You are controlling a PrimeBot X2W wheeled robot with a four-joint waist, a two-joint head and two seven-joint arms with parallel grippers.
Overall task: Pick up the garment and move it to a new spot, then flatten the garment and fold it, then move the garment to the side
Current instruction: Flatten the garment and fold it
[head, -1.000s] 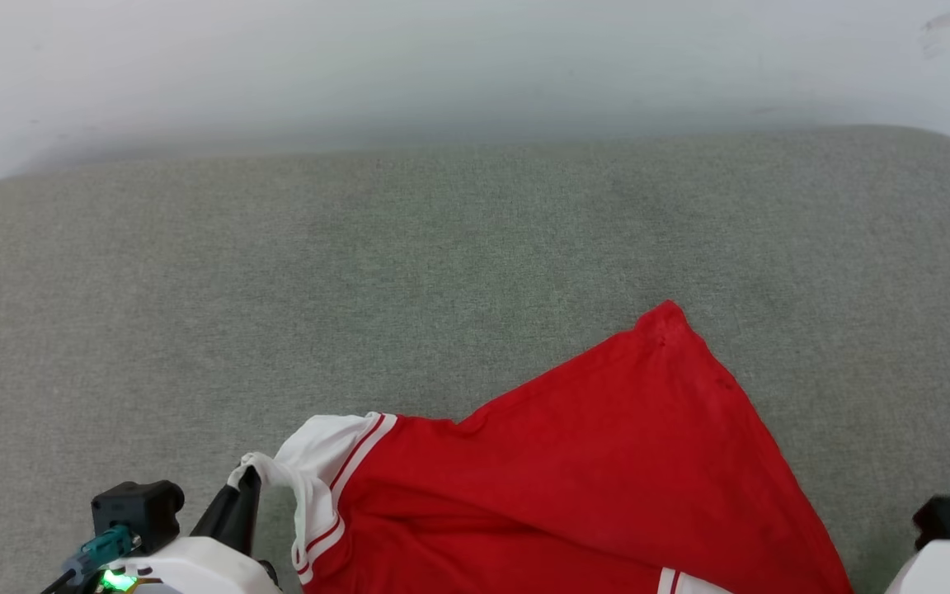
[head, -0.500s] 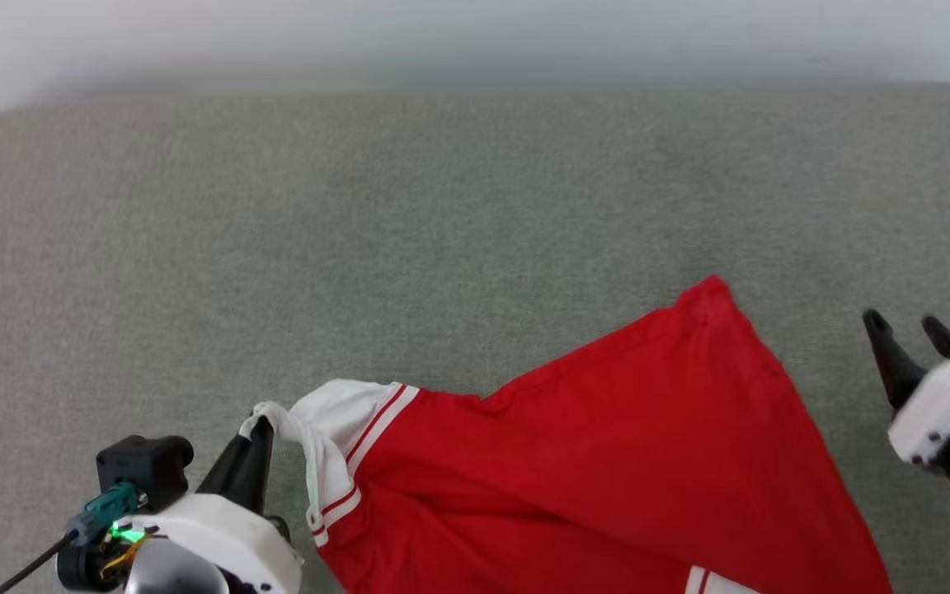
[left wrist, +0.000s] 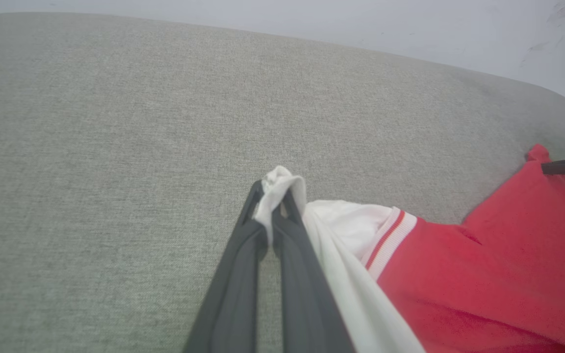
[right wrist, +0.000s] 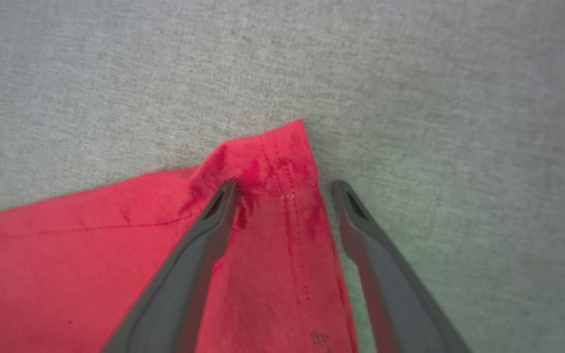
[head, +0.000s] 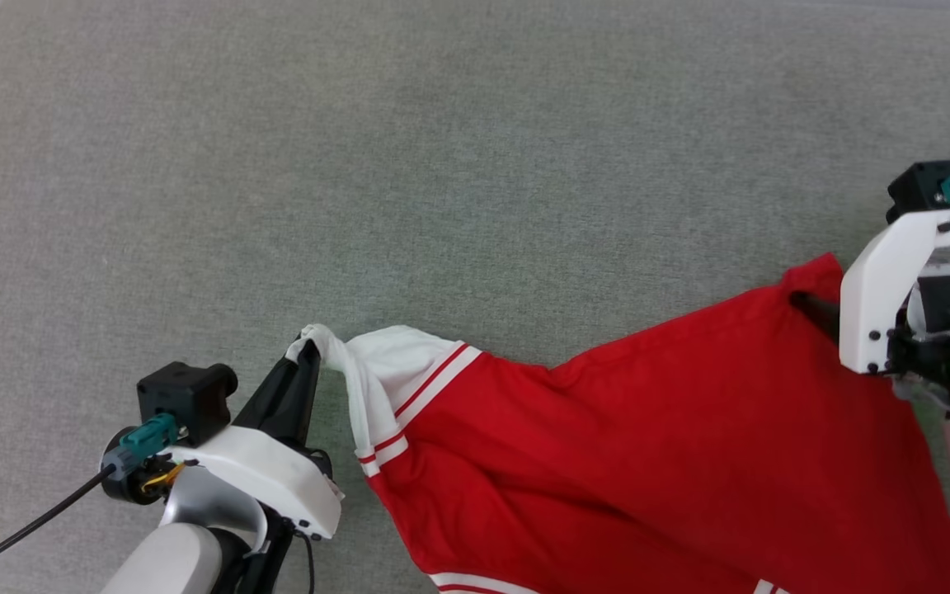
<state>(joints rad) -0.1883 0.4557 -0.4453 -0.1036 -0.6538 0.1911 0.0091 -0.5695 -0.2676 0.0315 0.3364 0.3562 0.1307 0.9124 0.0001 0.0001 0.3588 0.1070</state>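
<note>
The garment (head: 648, 462) is a red shirt with a white, red-striped sleeve (head: 397, 363), spread over the lower right of the head view. My left gripper (head: 306, 351) is shut on the tip of that white sleeve, and in the left wrist view the cloth (left wrist: 277, 184) bunches between its closed fingers. My right gripper (right wrist: 285, 189) is open, with its fingers straddling the garment's far red corner (right wrist: 277, 152), one finger over the cloth and one over the cushion. In the head view its white wrist bracket (head: 887, 280) stands beside that corner (head: 809, 276).
Everything lies on a wide grey-green fabric cushion (head: 475, 165) that reaches far to the left and back. A pale wall (left wrist: 312, 19) rises behind its rounded far edge. A black cable (head: 30, 528) trails from my left wrist.
The head camera has tilted down, so the whole picture has shifted. My right gripper has come in from the lower right, opened, and now sits over the red corner. The left keeps hold of the sleeve.
</note>
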